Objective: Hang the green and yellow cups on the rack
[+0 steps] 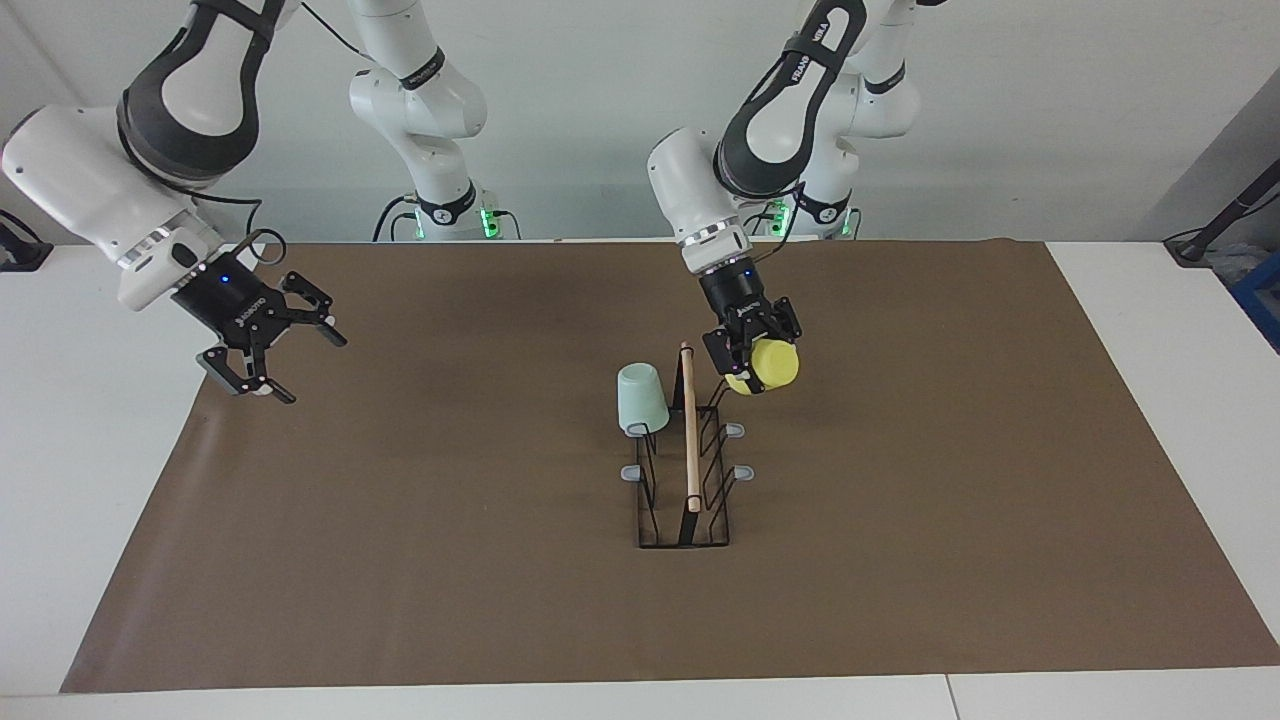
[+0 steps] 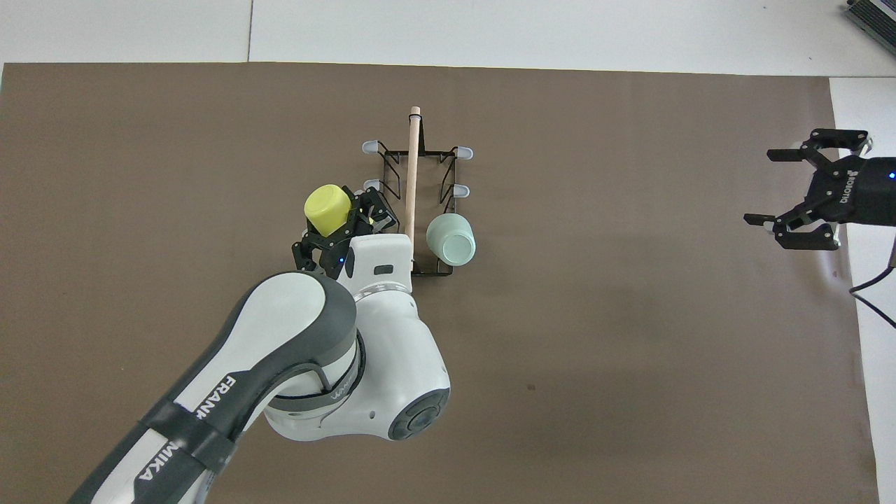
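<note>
The black wire rack (image 1: 690,440) with a wooden rod on top stands mid-table; it also shows in the overhead view (image 2: 412,168). The mint green cup (image 1: 641,398) hangs upside down on the prong nearest the robots on the right arm's side, also seen from overhead (image 2: 451,238). My left gripper (image 1: 757,362) is shut on the yellow cup (image 1: 773,364), tilted, held over the rack's prong nearest the robots on the left arm's side; that prong is hidden. In the overhead view the gripper (image 2: 343,222) holds the cup (image 2: 327,209) beside the rod. My right gripper (image 1: 265,350) waits open and empty over the right arm's end of the mat, also seen from overhead (image 2: 805,192).
A brown mat (image 1: 950,520) covers the white table. Several grey-tipped prongs (image 1: 742,471) stand bare on the rack's end farther from the robots.
</note>
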Action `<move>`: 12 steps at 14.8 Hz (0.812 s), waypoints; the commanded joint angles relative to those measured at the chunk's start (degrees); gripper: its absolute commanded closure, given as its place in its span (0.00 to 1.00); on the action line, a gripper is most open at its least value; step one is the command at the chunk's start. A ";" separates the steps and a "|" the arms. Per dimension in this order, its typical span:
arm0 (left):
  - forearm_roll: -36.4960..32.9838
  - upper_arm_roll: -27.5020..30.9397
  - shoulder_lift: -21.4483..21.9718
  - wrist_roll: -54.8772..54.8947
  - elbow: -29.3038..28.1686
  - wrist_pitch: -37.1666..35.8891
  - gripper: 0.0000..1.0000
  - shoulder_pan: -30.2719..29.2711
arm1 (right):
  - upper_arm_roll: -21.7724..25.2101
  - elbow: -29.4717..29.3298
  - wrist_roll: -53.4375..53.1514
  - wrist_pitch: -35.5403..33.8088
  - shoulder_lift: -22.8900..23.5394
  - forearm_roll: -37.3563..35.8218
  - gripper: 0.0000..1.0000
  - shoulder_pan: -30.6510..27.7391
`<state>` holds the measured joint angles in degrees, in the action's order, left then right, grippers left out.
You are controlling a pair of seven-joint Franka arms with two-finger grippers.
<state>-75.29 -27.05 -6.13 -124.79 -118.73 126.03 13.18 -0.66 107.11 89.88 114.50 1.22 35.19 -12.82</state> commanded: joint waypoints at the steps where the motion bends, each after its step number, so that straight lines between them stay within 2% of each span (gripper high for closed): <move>1: -2.67 -1.16 -1.60 -3.53 0.34 -1.49 1.00 0.09 | -0.48 0.47 -9.69 -0.69 -2.09 -6.96 0.00 1.39; 8: -4.70 -2.22 -3.45 -8.28 0.34 -2.19 1.00 0.97 | -0.75 0.29 -39.39 1.69 -4.12 -30.06 0.00 6.49; 9: -4.52 -2.22 -3.54 -8.37 0.87 -2.01 0.94 1.23 | -0.75 0.29 -42.99 1.69 -4.12 -32.44 0.00 7.36; 10: -4.43 -2.22 -3.54 -8.37 0.96 -2.19 0.69 1.23 | -0.75 0.29 -47.12 1.60 -4.12 -34.03 0.00 7.89; 11: -4.34 -2.22 -3.54 -8.37 0.96 -2.36 0.34 1.23 | -0.92 0.29 -51.51 1.34 -4.12 -35.26 0.00 8.07; 12: -4.17 -2.22 -3.54 -8.28 1.31 -2.63 0.17 1.32 | -1.10 0.29 -56.17 0.90 -4.12 -36.67 0.00 9.64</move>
<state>-78.60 -29.71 -9.32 -131.82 -118.38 125.16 13.28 -1.22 106.96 41.68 115.71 -2.26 1.71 -4.54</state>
